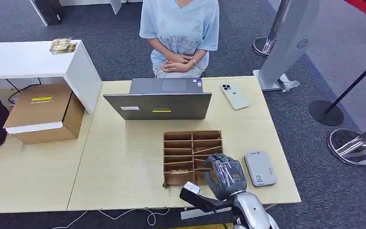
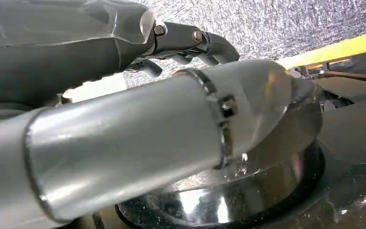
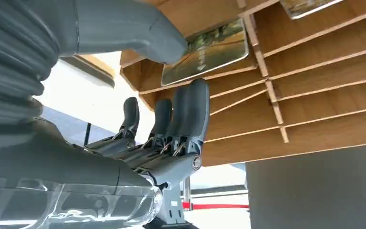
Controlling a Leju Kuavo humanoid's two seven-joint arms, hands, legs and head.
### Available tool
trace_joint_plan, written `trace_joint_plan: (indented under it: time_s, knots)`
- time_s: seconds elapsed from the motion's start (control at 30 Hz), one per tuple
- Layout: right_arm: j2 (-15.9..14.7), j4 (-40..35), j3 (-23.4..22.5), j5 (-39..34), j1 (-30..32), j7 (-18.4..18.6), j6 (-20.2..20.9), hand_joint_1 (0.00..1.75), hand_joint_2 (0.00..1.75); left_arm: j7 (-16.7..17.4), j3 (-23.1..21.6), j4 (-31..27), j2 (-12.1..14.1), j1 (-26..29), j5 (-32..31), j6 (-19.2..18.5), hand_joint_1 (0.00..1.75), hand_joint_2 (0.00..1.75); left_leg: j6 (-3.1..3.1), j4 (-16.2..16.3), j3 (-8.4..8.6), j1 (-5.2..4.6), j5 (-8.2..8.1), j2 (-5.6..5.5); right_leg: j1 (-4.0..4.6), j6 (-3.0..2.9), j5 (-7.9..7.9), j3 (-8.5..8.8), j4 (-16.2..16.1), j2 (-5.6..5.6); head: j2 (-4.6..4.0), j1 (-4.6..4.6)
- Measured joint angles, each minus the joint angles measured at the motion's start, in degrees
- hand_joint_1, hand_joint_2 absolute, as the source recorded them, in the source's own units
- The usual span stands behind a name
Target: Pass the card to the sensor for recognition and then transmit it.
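- The right hand (image 1: pixel 225 175) hangs over the wooden rack (image 1: pixel 193 157) near the desk's (image 1: pixel 124 157) front edge.
- Its thumb touches the card (image 3: pixel 205 50) in a rack slot; fingers (image 3: pixel 190 114) spread, holding nothing.
- Left hand (image 2: pixel 186 43): fingers extended, holding nothing.

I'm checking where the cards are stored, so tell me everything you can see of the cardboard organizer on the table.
The cardboard organizer is a brown, rectangular tray split by thin slats into two columns of narrow slots. It lies flat on the light wooden table, just in front of the grey laptop and beside the grey card reader. A card with a printed picture sits in one slot near the right robot hand, whose thumb rests on it, fingers spread beneath.
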Motion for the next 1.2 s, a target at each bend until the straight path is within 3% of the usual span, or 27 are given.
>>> trace_joint_plan:
  time_s: [0.1, 0.13, 0.3, 0.43, 0.53, 0.6, 1.2]
  knots:
    - [0.02, 0.31, 0.42, -0.04, -0.24, 0.0, 0.11, 1.12, 1.75, -0.2, 0.0, 0.0, 0.0, 0.02, -0.02, 0.02, 0.0, 0.0, 0.0, 0.0, 0.0, 0.0, 0.0, 0.0, 0.0, 0.0, 0.0, 0.0, 0.0, 0.0, 0.0, 0.0]
    - [0.0, 0.37, 0.52, -0.09, -0.28, 0.0, 0.17, 1.22, 1.75, -0.24, 0.0, 0.0, 0.0, 0.02, -0.02, 0.02, 0.0, 0.0, 0.0, 0.0, 0.0, 0.0, 0.0, 0.0, 0.0, 0.0, 0.0, 0.0, 0.0, 0.0, 0.0, 0.0]
    - [0.0, 0.83, 0.68, -0.17, -0.61, 0.07, 0.26, 1.2, 1.75, -0.39, 0.0, 0.0, 0.0, 0.05, 0.0, 0.07, 0.0, 0.0, 0.0, 0.0, 0.0, 0.0, 0.0, 0.0, 0.0, 0.0, 0.0, 0.0, 0.0, 0.0, 0.0, 0.0]
    - [0.0, 1.46, 0.68, -0.39, -1.15, 0.18, 0.33, 1.34, 1.75, -0.42, 0.0, 0.0, 0.0, 0.05, 0.0, 0.07, 0.0, 0.0, 0.0, 0.0, 0.0, 0.0, 0.0, 0.0, 0.0, 0.0, 0.0, 0.0, 0.0, 0.0, 0.0, 0.0]
    - [0.0, 1.88, 0.7, -0.59, -1.48, 0.28, 0.31, 1.64, 1.75, -0.42, 0.0, 0.0, 0.0, 0.05, 0.0, 0.07, 0.0, 0.0, 0.0, 0.0, 0.01, 0.0, 0.0, 0.0, 0.0, 0.0, 0.0, 0.01, 0.0, 0.0, 0.0, 0.0]
    - [0.02, 2.14, 0.7, -0.63, -1.65, 0.37, 0.26, 1.71, 1.75, -0.42, 0.0, 0.0, 0.0, 0.06, 0.0, 0.07, 0.0, 0.0, 0.0, 0.0, 0.01, 0.0, 0.0, 0.0, 0.0, 0.0, 0.0, 0.01, 0.0, 0.0, 0.0, 0.0]
    - [0.02, 3.12, 0.65, -3.24, -2.21, 0.0, -1.12, 1.75, 1.75, -0.31, 0.0, 0.0, 0.0, 0.06, 0.0, 0.07, 0.0, 0.0, 0.0, 0.0, 0.02, 0.0, 0.0, 0.0, 0.0, 0.0, 0.0, 0.01, 0.0, 0.0, 0.0, 0.0]
